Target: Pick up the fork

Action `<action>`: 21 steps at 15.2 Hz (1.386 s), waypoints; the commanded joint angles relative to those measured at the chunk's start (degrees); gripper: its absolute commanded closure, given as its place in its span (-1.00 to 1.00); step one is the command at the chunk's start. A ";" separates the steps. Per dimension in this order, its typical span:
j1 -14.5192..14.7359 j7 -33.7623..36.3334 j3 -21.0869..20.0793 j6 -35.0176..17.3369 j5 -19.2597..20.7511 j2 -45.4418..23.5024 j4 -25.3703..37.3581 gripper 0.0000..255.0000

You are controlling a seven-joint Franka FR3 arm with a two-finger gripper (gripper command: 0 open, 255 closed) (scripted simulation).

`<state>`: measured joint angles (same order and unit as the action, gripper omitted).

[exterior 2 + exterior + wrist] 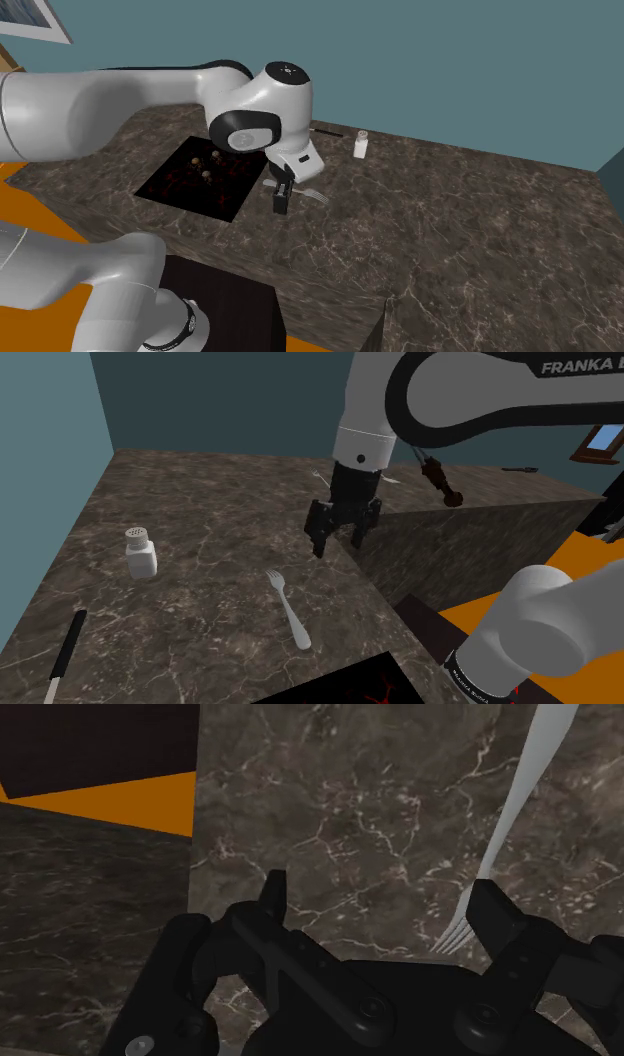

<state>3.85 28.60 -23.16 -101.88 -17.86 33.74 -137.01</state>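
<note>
A pale grey fork (288,607) lies flat on the dark marble counter (200,512), tines pointing toward the back. My black gripper (338,542) hangs above the counter, behind the fork and toward the shoulder view's right, fingers apart and holding nothing. From the second exterior view the gripper (280,200) hovers just beside the fork (312,192). In the wrist view the fork (510,814) runs along the marble, its tines ending close by one fingertip (492,909), just inside the gap of the open gripper (382,904).
A white shaker (141,552) stands at the shoulder view's left. A knife (65,652) with a black handle lies near the front left edge. A black cooktop (200,175) is sunk into the counter. The counter edge drops off beside the gripper to an orange floor (120,804).
</note>
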 commanded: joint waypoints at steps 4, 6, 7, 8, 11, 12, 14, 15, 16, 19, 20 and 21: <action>-0.07 9.54 -6.99 -3.78 -1.65 -7.55 3.29 -1.00; -0.37 13.60 -9.90 -5.40 -1.53 -11.40 5.31 -1.00; -0.56 15.70 -11.35 -6.21 -1.26 -13.46 6.42 -1.00; -0.69 17.29 -12.41 -6.81 -0.96 -15.05 7.28 -1.00; -0.65 17.23 -12.91 -9.26 -0.97 -15.87 5.60 -1.00; -0.65 17.21 -13.10 -10.08 -0.96 -16.17 5.07 -1.00; -0.67 17.21 -13.47 -11.75 -0.92 -16.83 4.02 -1.00; -0.68 17.21 -13.66 -12.58 -0.89 -17.19 3.52 -1.00; -0.68 17.22 -13.77 -13.07 -0.87 -17.40 3.23 -1.00; -0.68 17.24 -13.77 -12.97 -0.87 -17.37 3.32 1.00; -0.68 17.24 -13.77 -13.00 -0.87 -17.39 3.30 1.00; -0.68 17.25 -13.78 -12.99 -0.87 -17.39 3.31 1.00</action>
<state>3.16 45.83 -36.91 -114.82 -18.71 16.38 -133.67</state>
